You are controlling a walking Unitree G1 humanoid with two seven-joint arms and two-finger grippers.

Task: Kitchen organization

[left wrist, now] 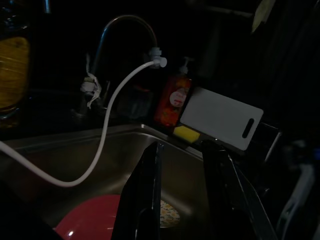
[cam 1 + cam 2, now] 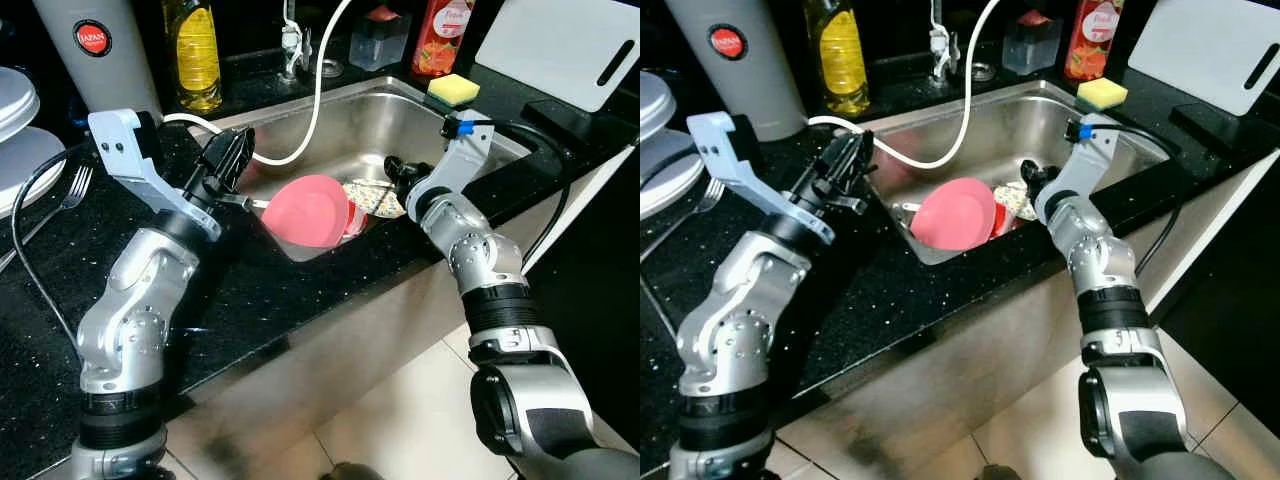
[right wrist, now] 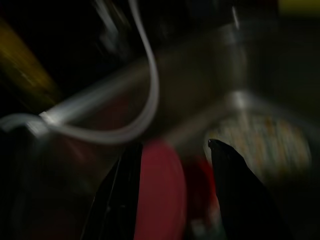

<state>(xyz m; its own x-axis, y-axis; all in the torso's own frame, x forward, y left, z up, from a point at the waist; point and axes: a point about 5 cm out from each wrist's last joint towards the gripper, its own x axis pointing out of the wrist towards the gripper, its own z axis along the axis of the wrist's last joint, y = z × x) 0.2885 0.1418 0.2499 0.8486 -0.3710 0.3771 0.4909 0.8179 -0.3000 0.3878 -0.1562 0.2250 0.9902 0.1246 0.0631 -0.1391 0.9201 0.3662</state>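
Observation:
A pink plate [image 2: 308, 212] leans on edge in the steel sink [image 2: 372, 130], against its near wall. Beside it lies a patterned dish [image 2: 377, 201], with something red [image 2: 356, 216] tucked between them. My left gripper [image 2: 232, 160] hovers over the sink's left rim, open and holding nothing; the left wrist view shows a gap between its fingers [image 1: 145, 190]. My right gripper [image 2: 393, 170] points level over the sink just above the patterned dish, open, with the pink plate [image 3: 160, 195] blurred beyond its fingers.
A white hose [image 2: 315, 100] loops from the tap over the sink to the counter. Behind stand an oil bottle [image 2: 193, 50], a grey flask [image 2: 95, 50], a red soap bottle [image 2: 443, 35], a yellow sponge [image 2: 453, 88] and a white cutting board [image 2: 560, 45]. Stacked white plates [image 2: 15, 110] and a fork [image 2: 75, 190] sit left.

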